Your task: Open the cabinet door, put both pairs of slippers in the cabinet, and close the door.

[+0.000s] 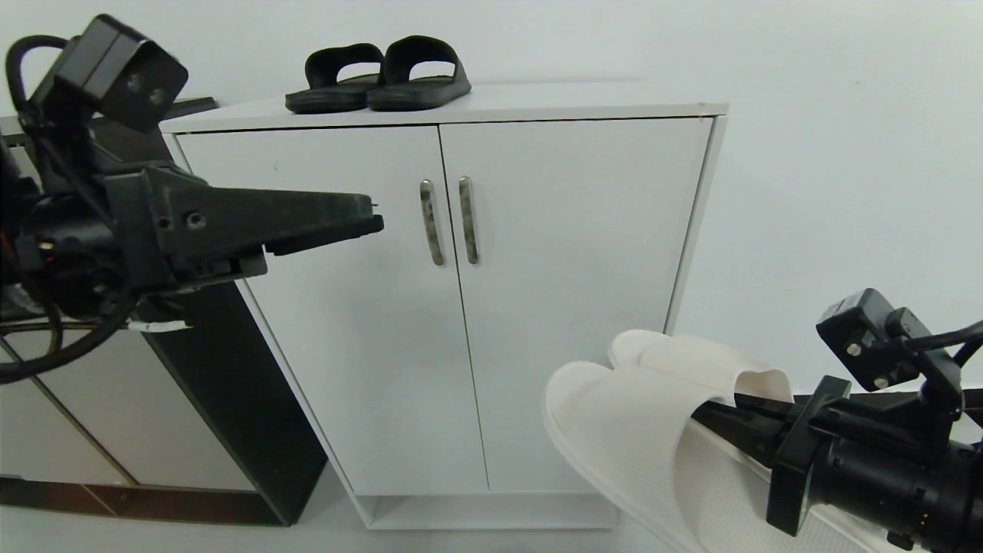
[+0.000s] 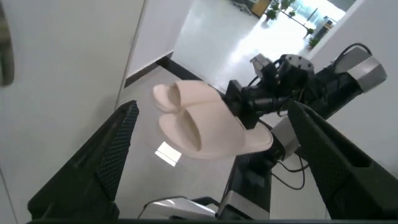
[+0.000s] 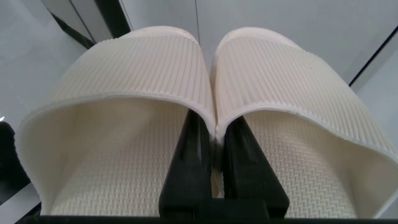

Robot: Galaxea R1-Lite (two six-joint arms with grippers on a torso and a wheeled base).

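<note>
Closed cabinet doors [image 1: 369, 322] face the open left hand [image 1: 375, 215]; right hand [image 1: 710, 411] clamps white slippers [image 1: 630, 415].

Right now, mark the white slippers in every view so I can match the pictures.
Head view: white slippers low on the right, in front of the cabinet.
Left wrist view: the pair near the middle, held up off the floor.
Right wrist view: the pair side by side, spanning the picture.
Shared landmark: the right gripper, shut on their inner edges.

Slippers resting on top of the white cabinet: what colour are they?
Black open-toe slide slippers, shown best in the head view.
</note>
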